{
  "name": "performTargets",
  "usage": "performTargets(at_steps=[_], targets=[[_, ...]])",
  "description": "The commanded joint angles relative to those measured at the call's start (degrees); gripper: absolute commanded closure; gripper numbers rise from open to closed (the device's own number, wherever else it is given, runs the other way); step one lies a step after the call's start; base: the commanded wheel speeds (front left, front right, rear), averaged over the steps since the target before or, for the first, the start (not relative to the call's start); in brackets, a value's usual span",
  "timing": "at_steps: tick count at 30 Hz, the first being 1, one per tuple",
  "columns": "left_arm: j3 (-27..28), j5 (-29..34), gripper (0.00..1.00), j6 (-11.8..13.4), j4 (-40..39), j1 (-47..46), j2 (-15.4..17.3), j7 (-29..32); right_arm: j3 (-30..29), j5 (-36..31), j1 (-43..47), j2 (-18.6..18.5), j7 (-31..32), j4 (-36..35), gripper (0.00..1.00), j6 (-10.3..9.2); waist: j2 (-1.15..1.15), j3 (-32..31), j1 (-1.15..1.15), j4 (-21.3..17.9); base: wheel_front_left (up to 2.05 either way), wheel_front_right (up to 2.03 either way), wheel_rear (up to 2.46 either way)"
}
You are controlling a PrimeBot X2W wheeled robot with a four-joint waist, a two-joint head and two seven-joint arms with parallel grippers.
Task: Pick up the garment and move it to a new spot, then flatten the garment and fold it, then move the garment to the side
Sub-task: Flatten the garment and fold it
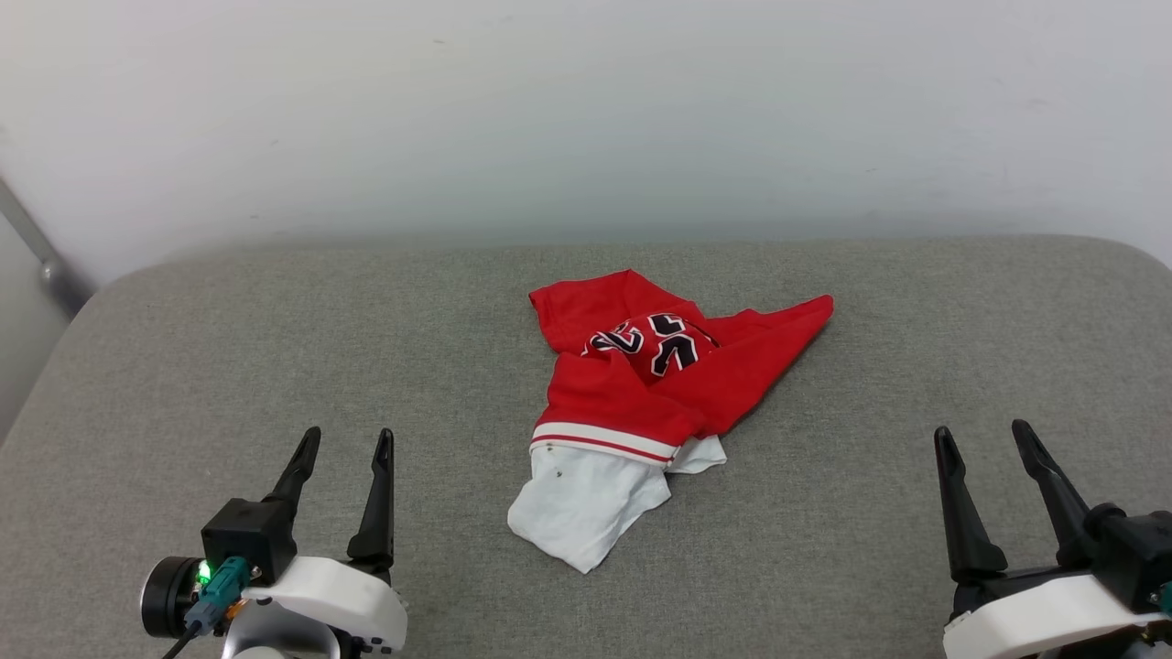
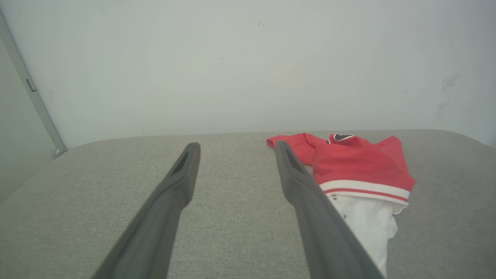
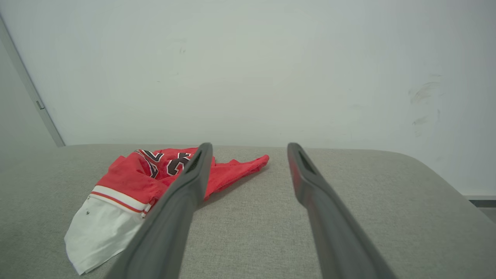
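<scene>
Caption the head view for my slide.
Crumpled red-and-white jersey on grey fabric surface between open left hand and right hand.

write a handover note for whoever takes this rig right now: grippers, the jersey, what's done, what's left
Left gripper: jaws open, empty, at the near left, apart from the garment.
Right gripper: jaws open, empty, at the near right, also apart from it.
Garment: crumpled in a heap in the middle of the grey padded surface, white part toward the robot.
Done: nothing yet; it is not picked up.
Left: pick it up and move it, flatten, fold, move aside.
</scene>
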Motion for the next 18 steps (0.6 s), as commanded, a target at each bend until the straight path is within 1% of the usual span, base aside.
performTargets(at_steps=[1, 9, 12, 15, 18], targets=[[-0.1, -0.2, 0.0, 0.3, -0.3, 0.7, 0.2, 0.2, 0.0, 0.1, 0.4, 0.0, -0.1, -0.1, 0.0, -0.03, 0.0, 0.0, 0.0, 0.0, 0.0, 0.0, 0.0], [-0.6, -0.3, 0.0, 0.4, -0.6, -0.3, 0.3, 1.0, -0.4, 0.5, 0.4, 0.0, -0.4, 0.3, 0.0, -0.04, 0.0, 0.2, 0.0, 0.4, 0.0, 0.0, 0.0], [-1.8, -0.9, 0.0, -1.1, -0.3, -2.9, -0.1, 3.2, -0.8, 0.9, 0.4, 0.0, -0.8, 0.3, 0.0, -0.03, 0.0, 0.4, 0.0, 0.8, 0.0, 0.0, 0.0], [-4.7, -1.3, 0.0, -3.4, 0.5, -6.4, -1.0, 7.4, -1.0, 1.0, -0.2, 0.0, -0.9, 0.4, 0.0, -0.04, 0.0, 0.9, 0.0, 1.2, 0.0, 0.0, 0.0], [-7.7, -2.0, 0.0, -5.7, 2.3, -10.1, -2.0, 13.1, -0.6, 0.9, -1.1, 0.0, -1.1, 0.5, 0.0, -0.03, 0.0, 1.6, 0.0, 0.9, 0.0, 0.0, 0.0]])
